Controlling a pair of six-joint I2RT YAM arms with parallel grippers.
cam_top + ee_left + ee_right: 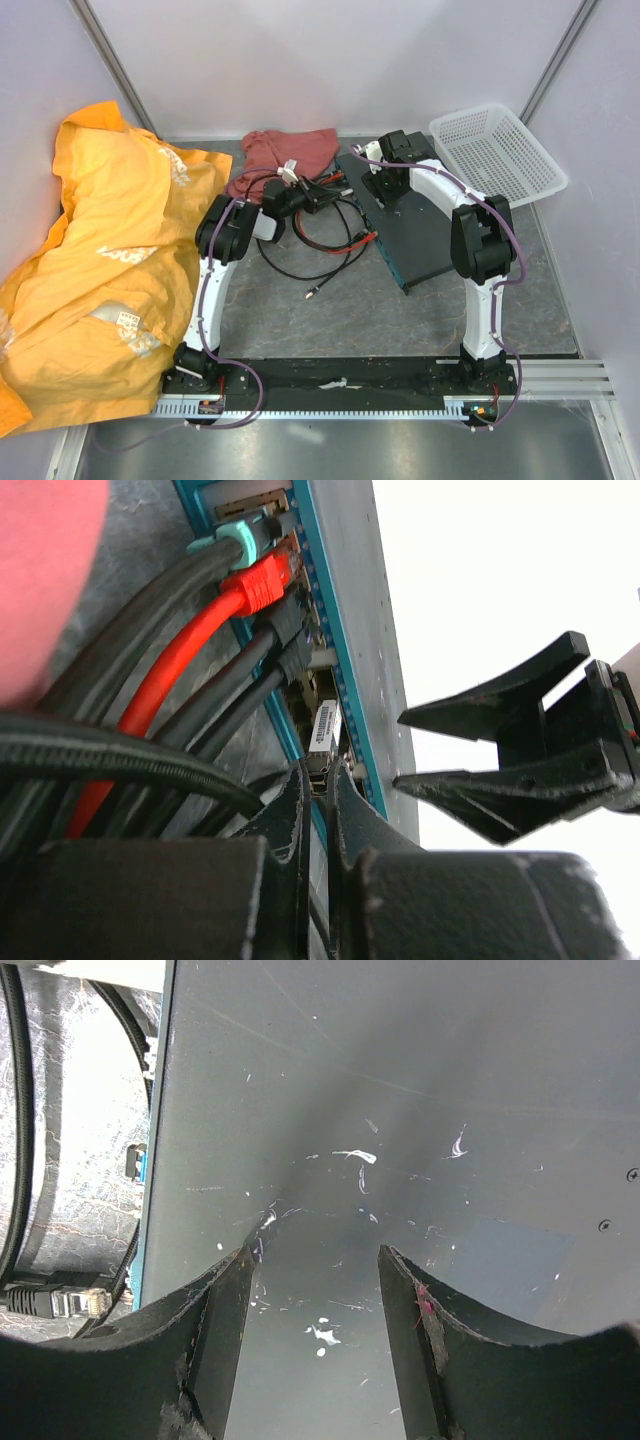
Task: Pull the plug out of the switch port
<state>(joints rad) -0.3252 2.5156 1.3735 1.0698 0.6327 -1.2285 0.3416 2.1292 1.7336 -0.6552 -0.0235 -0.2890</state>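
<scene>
Pinches a silver plug (322,742) with a white label in the left jaws, drawn narrow around its rear end. Shows that plug right at the teal long edge of the switch (415,245), in line with the ports; cannot tell whether seated in one or just out. Finds, further along the same edge, a red plug (262,584), a teal-green plug (238,542) and black cables (225,705) at the ports. Holds the right jaws wide apart, tips on or just over the dark flat top of the switch, gripping nothing. Catches a loose black cable end with a clear plug (78,1302) on the bench (340,310) beside the teal edge. Places the switch flat toward the far right of the bench, a white mesh basket (497,150) at the far right corner, a red cloth (285,155) at the far edge and a crumpled orange sheet (100,260) along the left edge.
</scene>
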